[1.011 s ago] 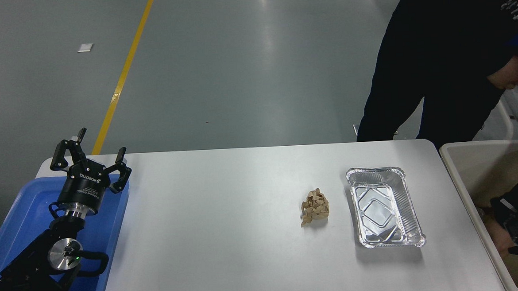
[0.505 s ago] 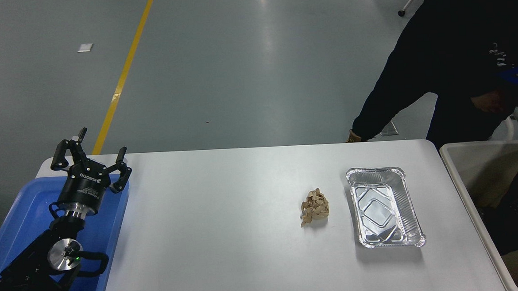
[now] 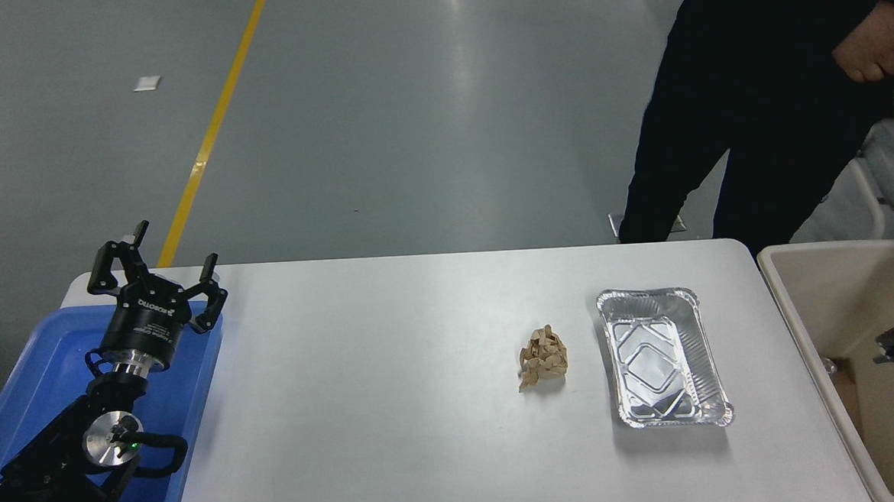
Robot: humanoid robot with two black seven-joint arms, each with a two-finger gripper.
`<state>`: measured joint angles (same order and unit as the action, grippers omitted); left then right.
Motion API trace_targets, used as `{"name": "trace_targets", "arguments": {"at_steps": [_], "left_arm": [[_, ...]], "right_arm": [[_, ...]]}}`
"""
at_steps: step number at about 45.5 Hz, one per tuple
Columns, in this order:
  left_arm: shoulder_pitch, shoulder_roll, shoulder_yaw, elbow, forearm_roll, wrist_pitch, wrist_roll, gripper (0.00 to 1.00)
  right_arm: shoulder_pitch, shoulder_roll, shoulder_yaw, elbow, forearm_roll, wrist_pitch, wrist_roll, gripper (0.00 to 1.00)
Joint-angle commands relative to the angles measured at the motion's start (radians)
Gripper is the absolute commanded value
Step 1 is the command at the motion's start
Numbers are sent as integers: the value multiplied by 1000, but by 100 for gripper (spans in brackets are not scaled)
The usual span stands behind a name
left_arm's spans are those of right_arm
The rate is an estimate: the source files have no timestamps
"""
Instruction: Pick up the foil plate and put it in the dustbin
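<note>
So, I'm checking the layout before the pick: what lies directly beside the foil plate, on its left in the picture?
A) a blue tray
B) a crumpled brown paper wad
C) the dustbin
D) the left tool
B: the crumpled brown paper wad sits on the white table just left of the foil plate, apart from it.

We have one view only, from high on the robot's side, and we look forward and down across the white rectangular table (image 3: 394, 407). Its near edge drops out of our picture at the bottom; its far edge sits about mid-frame. Beyond it we see grey glossy floor (image 3: 409, 115) crossed by a yellow painted line (image 3: 211, 133). The black left arm (image 3: 68, 462) enters at our lower left, pointing away from us.
</note>
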<state>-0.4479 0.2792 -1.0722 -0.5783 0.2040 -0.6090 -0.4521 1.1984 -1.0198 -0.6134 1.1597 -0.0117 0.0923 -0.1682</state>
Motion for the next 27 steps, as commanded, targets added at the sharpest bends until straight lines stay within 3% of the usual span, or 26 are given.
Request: {"name": "trace_targets", "arguments": {"at_steps": [1, 8, 20, 27], "left_arm": [[0, 0, 0, 0, 0, 0, 0, 98], [0, 0, 0, 0, 0, 0, 1, 98], [0, 0, 0, 0, 0, 0, 0, 98], [0, 0, 0, 0, 0, 0, 1, 98]], "right_arm": [[245, -42, -124, 115, -1, 29, -1, 100], [447, 33, -258, 112, -2, 67, -1, 100], [719, 283, -482, 112, 4, 78, -1, 100], [819, 405, -517, 112, 15, 194, 1, 100]]}}
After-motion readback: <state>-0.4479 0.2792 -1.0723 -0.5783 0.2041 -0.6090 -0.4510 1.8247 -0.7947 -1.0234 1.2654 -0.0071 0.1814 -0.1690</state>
